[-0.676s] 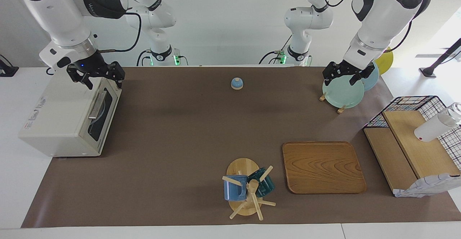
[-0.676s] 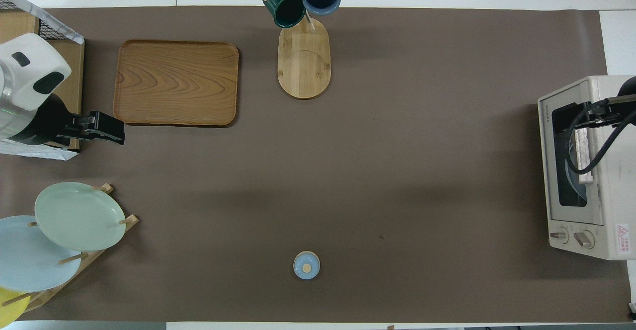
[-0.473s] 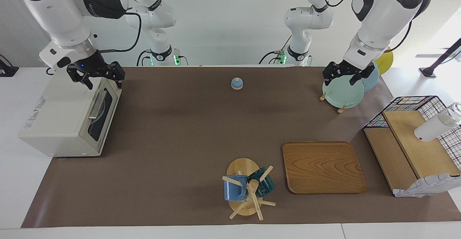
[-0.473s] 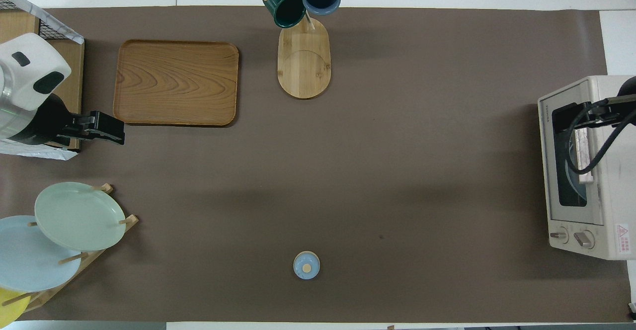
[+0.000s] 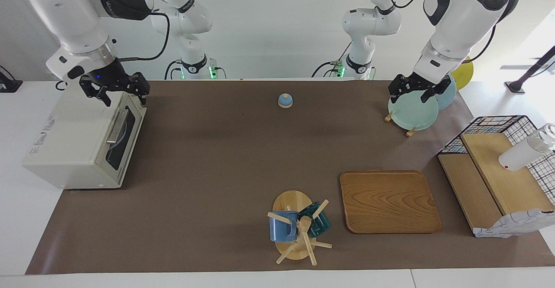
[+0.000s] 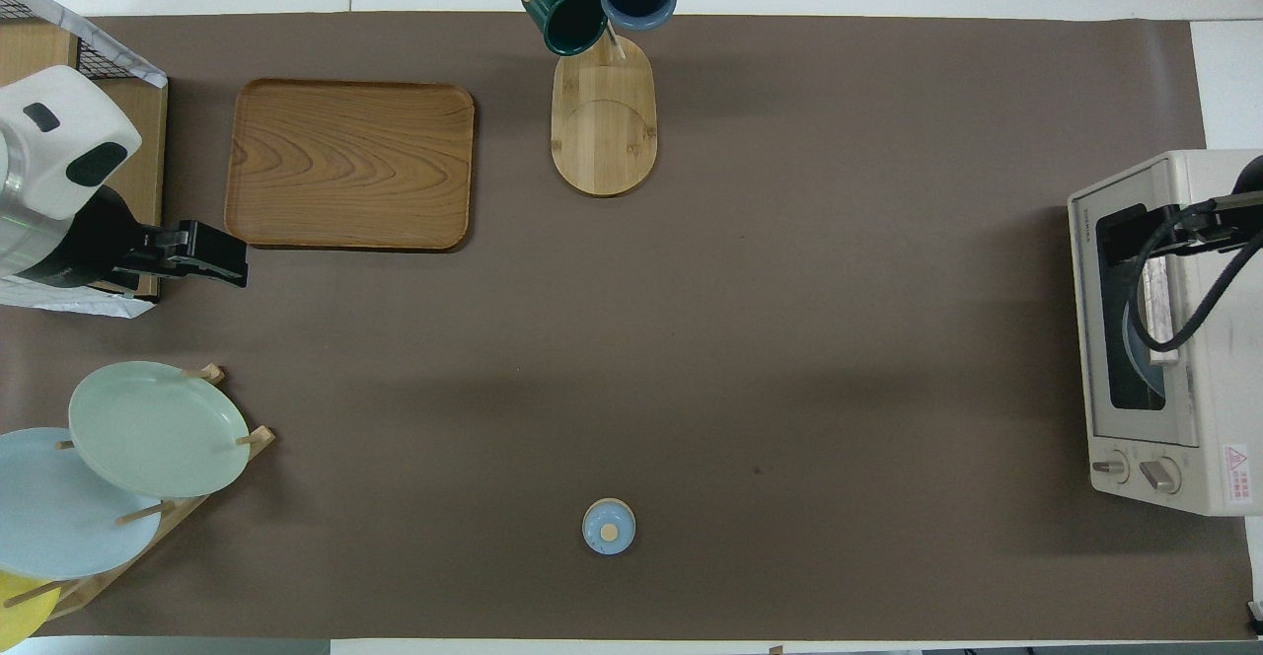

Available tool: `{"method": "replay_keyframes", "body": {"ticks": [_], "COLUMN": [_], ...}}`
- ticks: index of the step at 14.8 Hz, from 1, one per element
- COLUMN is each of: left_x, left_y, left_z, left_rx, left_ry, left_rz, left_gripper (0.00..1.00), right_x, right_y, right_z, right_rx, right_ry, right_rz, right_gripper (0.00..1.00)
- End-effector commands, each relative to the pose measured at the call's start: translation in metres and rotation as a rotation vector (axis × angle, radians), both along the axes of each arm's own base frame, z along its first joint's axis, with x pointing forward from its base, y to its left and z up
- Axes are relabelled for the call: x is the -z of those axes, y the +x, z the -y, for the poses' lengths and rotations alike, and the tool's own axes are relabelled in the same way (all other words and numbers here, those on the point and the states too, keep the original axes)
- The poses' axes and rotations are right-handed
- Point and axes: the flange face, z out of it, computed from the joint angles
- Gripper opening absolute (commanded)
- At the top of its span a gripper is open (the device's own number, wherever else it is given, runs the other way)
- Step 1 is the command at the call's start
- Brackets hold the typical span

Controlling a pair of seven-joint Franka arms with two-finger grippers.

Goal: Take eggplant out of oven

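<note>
The cream-white oven (image 5: 73, 145) stands at the right arm's end of the table with its dark glass door shut; it also shows in the overhead view (image 6: 1219, 359). The eggplant is hidden. Only a light blue plate (image 5: 122, 131) shows through the glass. My right gripper (image 5: 124, 98) is open and empty, over the top front edge of the oven, just above the door's metal bar handle (image 5: 116, 125). My left gripper (image 5: 415, 93) is open and empty, beside the plate rack at the left arm's end, and waits.
A rack with a green plate (image 5: 412, 112) and a blue plate is beside the left gripper. A small blue bell (image 5: 285, 100) sits near the robots. A wooden tray (image 5: 389, 201), a mug tree (image 5: 299, 229) and a wire basket with boards (image 5: 498, 175) lie farther out.
My right gripper has stayed over the oven's top front edge. The left arm has not moved.
</note>
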Motion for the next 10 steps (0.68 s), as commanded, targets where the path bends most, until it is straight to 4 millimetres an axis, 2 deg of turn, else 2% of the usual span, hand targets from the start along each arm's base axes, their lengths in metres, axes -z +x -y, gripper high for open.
{"method": "replay_keyframes", "body": {"ticks": [1, 3, 5, 6, 8, 9, 10], "left_x": [-0.004, -0.005, -0.004, -0.005, -0.005, -0.004, -0.005], "left_y": [-0.001, -0.001, -0.001, -0.001, -0.001, -0.001, -0.001], "left_z": [-0.003, -0.003, -0.003, -0.003, -0.003, -0.002, -0.003], "left_rx": [0.003, 0.003, 0.003, 0.003, 0.003, 0.004, 0.003], "left_ry": [-0.006, -0.006, -0.006, -0.006, -0.006, -0.006, -0.006], "left_rz": [-0.003, -0.003, -0.003, -0.001, -0.003, -0.003, -0.003], "left_gripper": [1.0, 1.0, 1.0, 1.0, 1.0, 1.0, 1.0], "right_x": [0.014, 0.039, 0.074, 0.087, 0.103, 0.105, 0.117], "right_y": [-0.012, -0.021, -0.026, -0.026, -0.026, -0.027, -0.03], "right_z": [0.004, 0.017, 0.028, 0.04, 0.047, 0.051, 0.053], "right_rx": [-0.025, -0.001, 0.042, 0.085, 0.096, 0.094, 0.083], "right_ry": [0.039, 0.034, -0.009, -0.048, -0.074, -0.089, -0.117], "right_rz": [0.016, 0.056, 0.029, 0.03, 0.029, 0.017, -0.004], "right_gripper": [0.0, 0.0, 0.0, 0.0, 0.0, 0.0, 0.0]}}
